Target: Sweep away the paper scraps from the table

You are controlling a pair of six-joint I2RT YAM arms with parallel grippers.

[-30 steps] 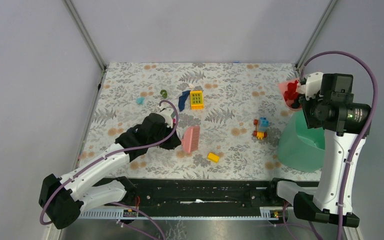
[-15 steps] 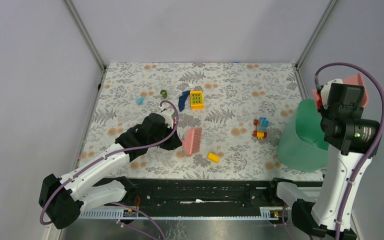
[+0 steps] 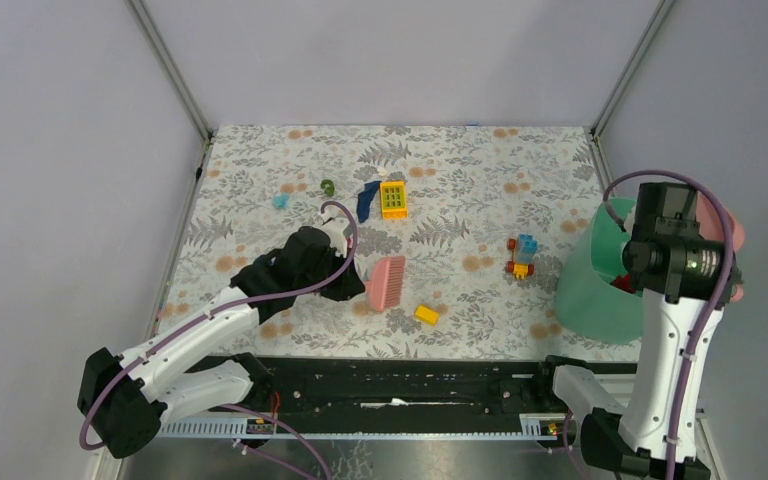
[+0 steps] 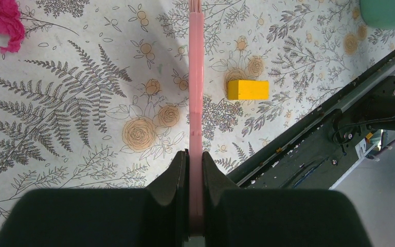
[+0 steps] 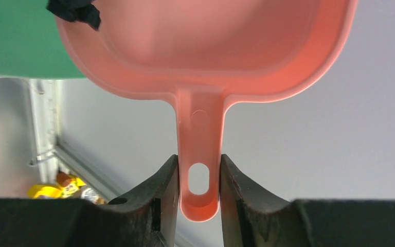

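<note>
My left gripper (image 4: 195,154) is shut on the handle of the pink comb-like brush (image 4: 196,77), which is held tilted above the table (image 3: 460,160); the brush (image 3: 385,280) is near the table's front middle. A magenta paper scrap (image 4: 2,18) lies to the brush's left. A dark blue scrap (image 3: 367,198) lies farther back. My right gripper (image 5: 199,159) is shut on the pink dustpan's handle. The dustpan (image 5: 211,46) is tipped over the green bin (image 3: 605,290), a dark scrap (image 5: 74,10) at its rim. Red scraps (image 3: 622,284) lie in the bin.
Yellow blocks (image 3: 393,198) (image 3: 426,314) and a small block cluster (image 3: 522,257) lie on the table. A green bit (image 3: 328,186) and a light blue bit (image 3: 280,200) sit at the back left. The black rail (image 3: 410,385) runs along the front edge.
My right arm has swung the dustpan outward over the green bin and tipped it. The left arm and brush have not moved.
</note>
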